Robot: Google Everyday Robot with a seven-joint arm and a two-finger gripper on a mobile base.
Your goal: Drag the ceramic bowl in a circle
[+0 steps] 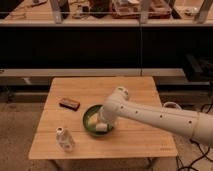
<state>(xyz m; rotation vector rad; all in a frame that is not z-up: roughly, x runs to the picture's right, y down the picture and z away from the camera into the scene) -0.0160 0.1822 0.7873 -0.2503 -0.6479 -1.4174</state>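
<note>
The green ceramic bowl [92, 120] sits near the middle of the wooden table [130, 90], a little left of centre. My gripper [98, 123] reaches down into the bowl from the right, at the end of the white arm [150, 116]. The arm covers the bowl's right side.
A small dark rectangular block [69, 103] lies left of the bowl. A white bottle [64, 138] stands near the front left corner. Behind the table runs a dark bench with shelves holding clutter. Cables lie on the floor at the right.
</note>
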